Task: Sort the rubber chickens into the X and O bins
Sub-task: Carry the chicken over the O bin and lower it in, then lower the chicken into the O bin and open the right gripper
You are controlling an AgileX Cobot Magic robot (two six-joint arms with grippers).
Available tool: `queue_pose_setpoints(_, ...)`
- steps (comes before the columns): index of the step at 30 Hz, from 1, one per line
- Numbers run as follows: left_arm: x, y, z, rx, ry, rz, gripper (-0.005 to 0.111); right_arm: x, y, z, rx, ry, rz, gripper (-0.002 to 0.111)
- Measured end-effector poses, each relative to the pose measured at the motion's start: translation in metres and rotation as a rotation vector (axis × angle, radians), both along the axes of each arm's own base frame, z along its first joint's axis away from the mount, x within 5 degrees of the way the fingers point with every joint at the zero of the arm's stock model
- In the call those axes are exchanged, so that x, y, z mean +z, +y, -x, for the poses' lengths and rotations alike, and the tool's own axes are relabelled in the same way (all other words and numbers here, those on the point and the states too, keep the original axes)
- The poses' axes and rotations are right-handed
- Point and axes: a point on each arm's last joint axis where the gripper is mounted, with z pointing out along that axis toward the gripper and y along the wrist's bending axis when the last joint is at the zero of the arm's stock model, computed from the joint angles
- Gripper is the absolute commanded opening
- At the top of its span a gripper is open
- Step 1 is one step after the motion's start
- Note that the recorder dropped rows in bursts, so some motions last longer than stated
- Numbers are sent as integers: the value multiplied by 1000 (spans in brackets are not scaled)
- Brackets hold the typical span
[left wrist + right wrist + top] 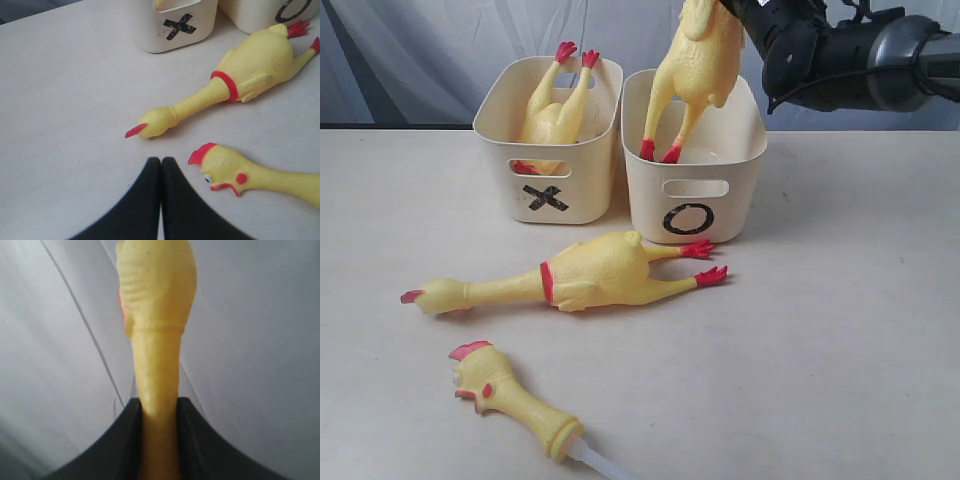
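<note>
Behind, grey curtain [410,50]; below, pale tabletop [840,330].

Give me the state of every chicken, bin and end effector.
left end effector: shut, empty
right end effector: shut on hanging chicken
hanging chicken: feet down, over O bin
X bin: upright, holds feet-up chicken
O bin: upright
whole chicken: lying on table
head piece: lying on table

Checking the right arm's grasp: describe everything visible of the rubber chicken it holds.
The held rubber chicken is yellow, soft-looking rubber with ridged skin and red feet. It hangs feet down, legs dipping inside the O bin; whether the feet touch it is unclear. The right gripper is shut on its neck.
</note>
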Motion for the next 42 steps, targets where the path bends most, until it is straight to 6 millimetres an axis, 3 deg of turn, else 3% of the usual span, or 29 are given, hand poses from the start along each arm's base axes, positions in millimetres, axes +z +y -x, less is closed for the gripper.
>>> queue_pose_setpoints(12,0,0,0,0,0,0,0,-44,7,-10,29,133,58,-1)
queue_pose_setpoints(42,0,0,0,0,0,0,0,-62,12,-11,83,237,177,-1)
